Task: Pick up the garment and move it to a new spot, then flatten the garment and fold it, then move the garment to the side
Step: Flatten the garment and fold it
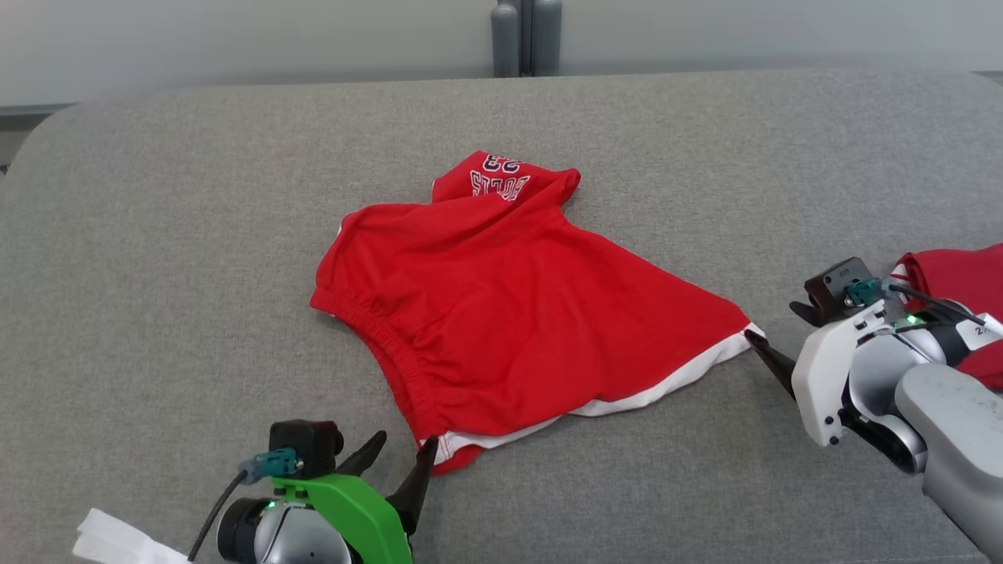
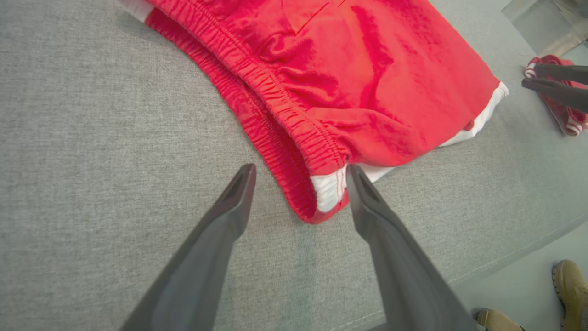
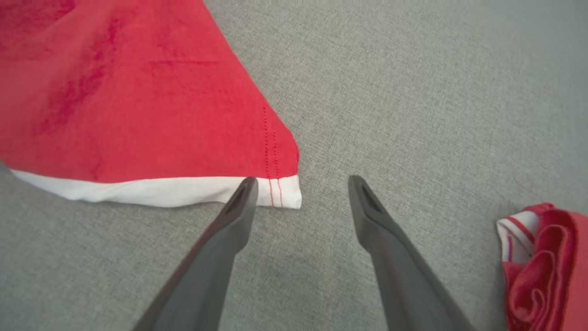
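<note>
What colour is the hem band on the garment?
White, with red stitching; the hem band shows clearest in the right wrist view.

Matt red knit cloth for the garment [image 1: 501, 313] at centre frame, soft and creased, with a puckered elastic waistband [image 2: 275, 96], a smooth white hem band [image 3: 151, 191] stitched in red, and flat printed lettering [image 1: 501, 182] at its top. Grey woven cloth over the surface [image 1: 157, 235], matt and finely grainy. Dark, smooth, dull plastic on the left tool [image 1: 405, 439] at lower left and the right tool [image 1: 772, 323] at right; glossy green shell [image 1: 356, 505] behind one, satin white shell [image 1: 819, 376] behind the other. Same red cloth, bunched, in a second garment [image 1: 960, 278] at the right edge. Tan, matt, suede-like boots [image 2: 569, 285] at lower right of the left wrist view.
</note>
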Robot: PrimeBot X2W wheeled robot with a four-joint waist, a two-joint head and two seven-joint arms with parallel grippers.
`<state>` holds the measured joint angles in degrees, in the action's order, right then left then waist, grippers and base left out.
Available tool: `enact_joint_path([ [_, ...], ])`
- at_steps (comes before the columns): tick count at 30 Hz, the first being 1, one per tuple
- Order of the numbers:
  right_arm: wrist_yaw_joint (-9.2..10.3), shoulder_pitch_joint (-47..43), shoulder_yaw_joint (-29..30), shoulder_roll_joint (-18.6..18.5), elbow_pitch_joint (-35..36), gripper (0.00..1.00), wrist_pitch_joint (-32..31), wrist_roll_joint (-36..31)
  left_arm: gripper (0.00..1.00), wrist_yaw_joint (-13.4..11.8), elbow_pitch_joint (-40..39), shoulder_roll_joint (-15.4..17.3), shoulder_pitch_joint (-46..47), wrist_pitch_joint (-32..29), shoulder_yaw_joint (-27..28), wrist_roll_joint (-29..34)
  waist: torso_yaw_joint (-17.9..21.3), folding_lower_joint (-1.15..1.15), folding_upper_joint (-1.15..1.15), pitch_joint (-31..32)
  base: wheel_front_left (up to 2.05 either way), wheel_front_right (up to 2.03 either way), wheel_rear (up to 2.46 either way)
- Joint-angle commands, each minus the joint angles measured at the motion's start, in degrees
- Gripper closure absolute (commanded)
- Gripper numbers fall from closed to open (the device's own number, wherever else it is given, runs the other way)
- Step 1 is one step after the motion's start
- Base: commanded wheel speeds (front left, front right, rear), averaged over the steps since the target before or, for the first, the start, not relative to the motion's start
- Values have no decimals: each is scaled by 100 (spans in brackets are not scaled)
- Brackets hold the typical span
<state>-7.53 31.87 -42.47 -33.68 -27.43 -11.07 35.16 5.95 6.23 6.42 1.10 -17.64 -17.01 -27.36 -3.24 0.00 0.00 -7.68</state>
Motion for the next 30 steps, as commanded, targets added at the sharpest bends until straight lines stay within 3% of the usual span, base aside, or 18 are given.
enact_joint_path([
  [1, 10, 140, -68, -1, -76, 0, 68, 65, 0, 25, 52, 11, 133, 8, -23, -39, -124, 0, 0, -196, 0, 0, 0],
  [21, 10, 816, -1165, 231, -965, 0, 533, 740, 1, 137, 334, -47, 435, -11, -578, -407, -116, 0, 0, -374, 0, 0, 0],
  [24, 10, 865, -1299, 252, -1040, 0, 546, 828, 50, 144, 379, -4, 480, 23, -621, -428, -79, 0, 0, -401, 0, 0, 0],
  [25, 10, 891, -1349, 262, -1056, 0, 548, 847, 56, 146, 391, -2, 497, 36, -636, -447, -68, 0, 0, -414, 0, 0, 0],
  [26, 10, 891, -1349, 262, -1056, 0, 548, 847, 56, 146, 391, -2, 497, 36, -636, -447, -68, 0, 0, -414, 0, 0, 0],
  [30, 10, 983, -1484, 298, -1133, 0, 603, 940, 84, 154, 453, 46, 599, 62, -714, -497, -52, 0, 0, -464, 0, 0, 0],
])
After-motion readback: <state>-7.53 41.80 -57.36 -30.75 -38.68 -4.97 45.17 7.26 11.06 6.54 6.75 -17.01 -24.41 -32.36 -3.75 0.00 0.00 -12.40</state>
